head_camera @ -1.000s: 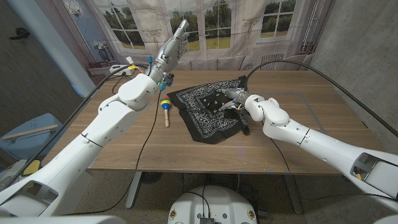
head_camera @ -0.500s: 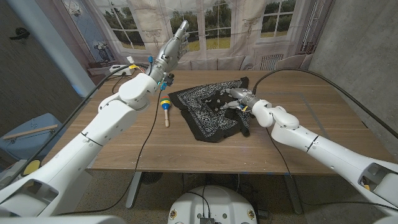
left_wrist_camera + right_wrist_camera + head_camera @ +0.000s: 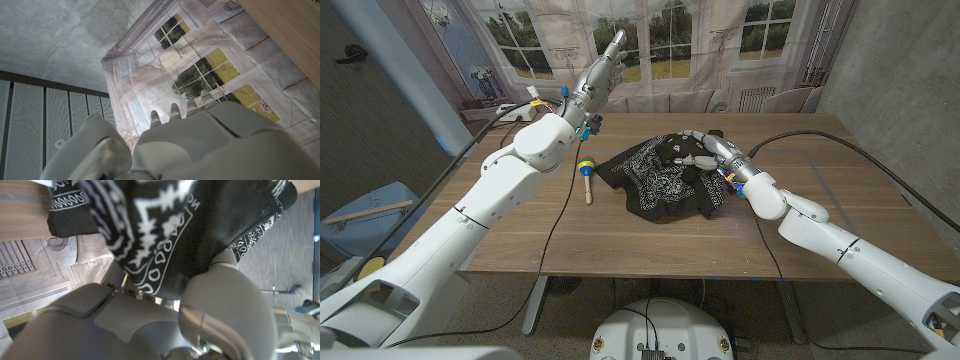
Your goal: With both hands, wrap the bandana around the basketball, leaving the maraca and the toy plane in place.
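Two arms reach over the wooden table in the head view. The left hand is raised well above the far left part of the table, fingers straight and a little apart, holding nothing; in the left wrist view its fingertips point toward the window-print backdrop. The right hand is lifting the far side of the bandana, with its fingers curled into a raised fold of the cloth. In the right wrist view the black cloth with its white paisley print drapes right over the fingers, so it seems gripped, though the contact itself is hidden by the fabric.

The bandana lies bunched near the middle of the table, humped up at the far side under the right hand (the basketball cannot be made out; it may be under that hump). Its near corner spreads flat toward the table's front edge.

The maraca, with a yellow and blue head and a pale wooden handle, lies on the table just left of the bandana, apart from it, handle pointing toward the near edge. A black cable runs across the table beside it.
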